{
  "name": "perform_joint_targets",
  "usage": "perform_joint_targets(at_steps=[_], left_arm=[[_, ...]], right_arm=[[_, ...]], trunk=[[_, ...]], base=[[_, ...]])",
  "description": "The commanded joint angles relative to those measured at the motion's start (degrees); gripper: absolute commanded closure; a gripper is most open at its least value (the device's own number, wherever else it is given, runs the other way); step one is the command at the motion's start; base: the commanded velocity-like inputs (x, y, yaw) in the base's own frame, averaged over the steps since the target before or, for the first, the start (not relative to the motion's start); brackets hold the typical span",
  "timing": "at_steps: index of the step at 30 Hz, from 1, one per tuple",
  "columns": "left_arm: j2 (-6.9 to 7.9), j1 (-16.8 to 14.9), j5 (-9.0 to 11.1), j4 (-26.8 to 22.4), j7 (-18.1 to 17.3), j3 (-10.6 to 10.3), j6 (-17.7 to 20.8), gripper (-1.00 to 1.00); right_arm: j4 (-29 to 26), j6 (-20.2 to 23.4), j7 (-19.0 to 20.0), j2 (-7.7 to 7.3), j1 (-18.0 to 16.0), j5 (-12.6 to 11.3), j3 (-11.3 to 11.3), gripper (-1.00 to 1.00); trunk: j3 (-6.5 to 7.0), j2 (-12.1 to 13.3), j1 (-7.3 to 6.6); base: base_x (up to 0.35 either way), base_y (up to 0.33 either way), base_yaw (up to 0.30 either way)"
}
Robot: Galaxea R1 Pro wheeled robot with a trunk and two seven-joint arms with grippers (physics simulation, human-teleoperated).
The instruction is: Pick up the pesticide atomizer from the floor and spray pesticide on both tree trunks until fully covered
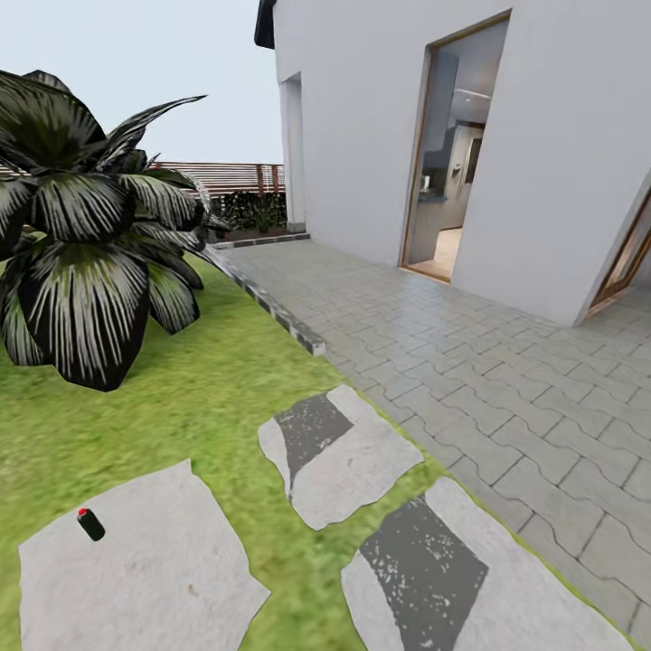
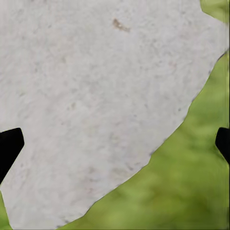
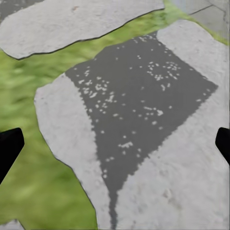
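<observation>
The pesticide atomizer (image 1: 90,524), a small dark bottle with a red cap, lies tilted on a pale stepping stone (image 1: 136,570) in the garden lawn (image 1: 208,389), low at the left of the head view. In the left wrist view my left gripper (image 2: 115,143) is open over a pale stone slab (image 2: 96,105) and grass, with nothing between its black fingertips (image 2: 9,143). My right gripper (image 3: 115,143) is open too, above a stone with a dark patch (image 3: 139,100). The trees and their trunks are out of view.
A short dark-leaved palm (image 1: 81,244) stands on the lawn at the left. Two more stepping stones (image 1: 339,457) lead toward grey paving (image 1: 470,362). A white house wall with an open doorway (image 1: 452,154) rises at the right. A slatted wooden fence (image 1: 226,176) runs behind.
</observation>
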Motion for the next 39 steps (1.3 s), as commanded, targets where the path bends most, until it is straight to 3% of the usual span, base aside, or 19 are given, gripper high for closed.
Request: perform_joint_targets(at_steps=[1, 24, 39], left_arm=[[0.00, 0.0, 0.0, 0.0, 0.0, 0.0, 0.0, -1.00], [0.00, 0.0, 0.0, 0.0, 0.0, 0.0, 0.0, -1.00], [0.00, 0.0, 0.0, 0.0, 0.0, 0.0, 0.0, -1.00]], right_arm=[[0.0, 0.0, 0.0, 0.00, 0.0, 0.0, 0.0, -1.00], [0.0, 0.0, 0.0, 0.00, 0.0, 0.0, -0.1, -1.00], [0.0, 0.0, 0.0, 0.00, 0.0, 0.0, 0.0, -1.00]], trunk=[[0.00, 0.0, 0.00], [0.00, 0.0, 0.00], [0.00, 0.0, 0.00]], base=[[0.310, -0.179, 0.000], [0.308, -0.182, 0.015], [0.308, -0.183, 0.264]])
